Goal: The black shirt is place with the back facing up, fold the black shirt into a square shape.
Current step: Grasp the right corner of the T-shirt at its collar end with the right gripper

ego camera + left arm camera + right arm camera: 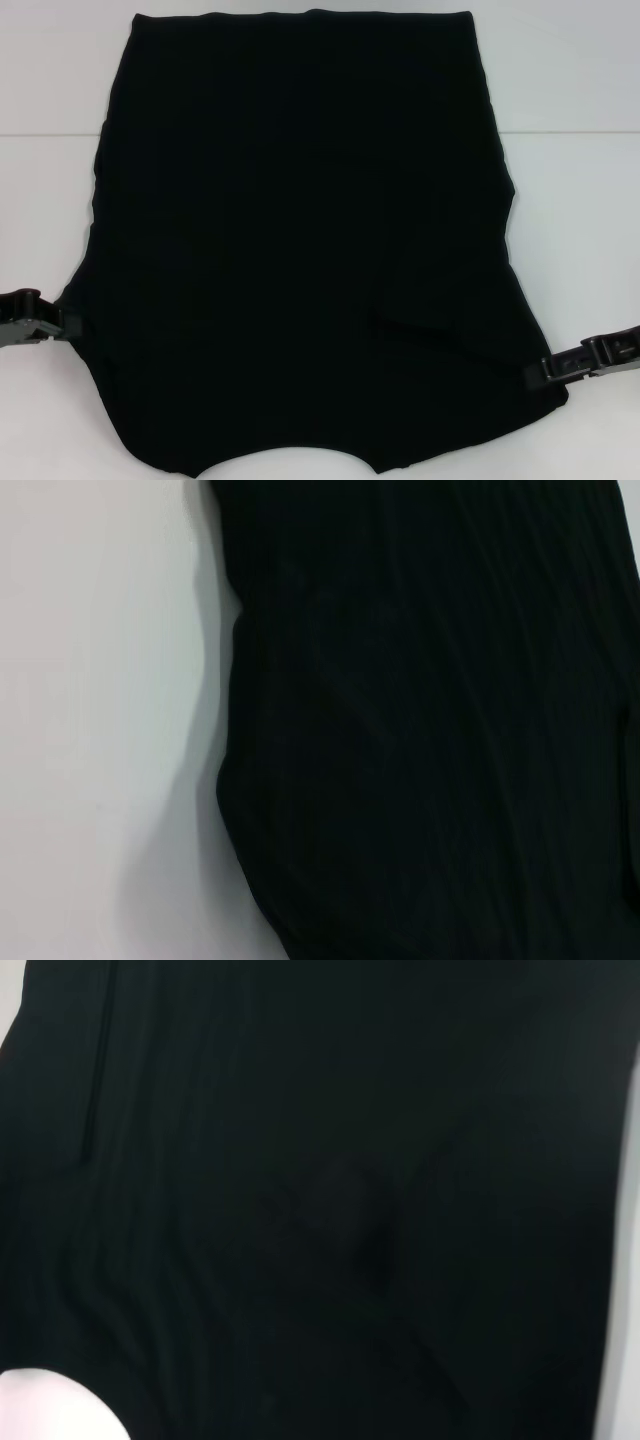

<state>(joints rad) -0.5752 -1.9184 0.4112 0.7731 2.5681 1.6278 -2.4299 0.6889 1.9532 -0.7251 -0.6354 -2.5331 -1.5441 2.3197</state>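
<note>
The black shirt (300,240) is lying spread across the white surface (580,80), filling most of the head view, plain dark cloth facing up with no lettering showing. Its far edge is running straight across near the top, and both side edges are looking folded in, so no sleeves are sticking out. The near edge is lying just inside the picture at the bottom, so the curved neckline is showing in full down there.

The left claw (62,322) is sitting low at the shirt's left edge, right where the cloth is bulging outward. Its tip is meeting the fabric, black on black, and I cannot tell whether the fingers are pinching cloth or standing loose. The right claw (533,374) is reaching in from the other side, its tip touching the shirt's right edge near the lower corner. Same trouble there: the fingers are blending into the cloth, so their state is not readable.

From the left wrist view, the shirt (430,730) is covering most of the picture, with a wavy edge against the pale surface (90,720); no fingers are showing. From the right wrist view, almost everything is dark cloth (320,1160) with faint ripples, and only slivers of surface (40,1410) are peeking out at the corner.
</note>
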